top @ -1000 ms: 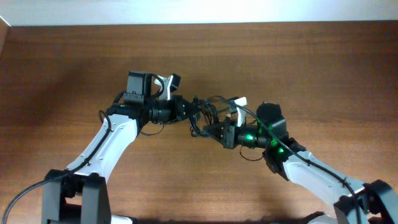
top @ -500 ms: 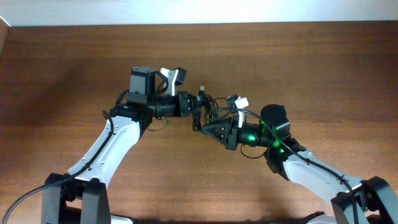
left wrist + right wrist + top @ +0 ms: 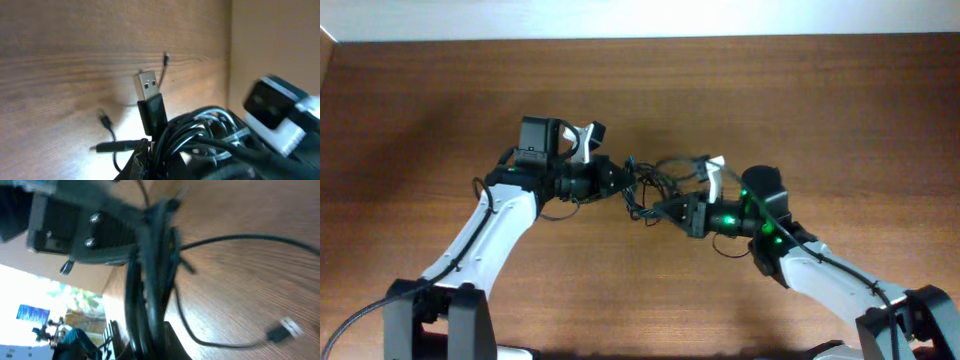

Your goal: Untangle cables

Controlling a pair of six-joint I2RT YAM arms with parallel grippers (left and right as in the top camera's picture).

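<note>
— Now that the two arms have closed in on each other and eased apart again, has the knot given way at all?

— Not that I can see. The cables (image 3: 653,178) hang as one dark clump between the two arms, lifted well above the desk (image 3: 820,100) near its middle. The pull-back looks small, so I'd judge the tangle barely loosened.

— And the grip?

— Both sides are pinched tight on the clump. The left fingers (image 3: 620,181) hold one side and the right fingers (image 3: 667,208) hold the other, with strands running straight into each pair.

— Any ends free?

— A few. From the left wrist, a USB plug (image 3: 148,86) sticks out of the clump, and thin plug tails (image 3: 106,131) trail onto the wood beyond it. From the right wrist, one strand loops out across the desk to a loose plug (image 3: 283,329).

— What's in the way?

— Mostly the arms themselves. They sit so near each other that there's little room to draw a loop through. The desk around them is bare wood, so a wider pull would meet nothing, though tugging both sides at once may only cinch the knot.
</note>
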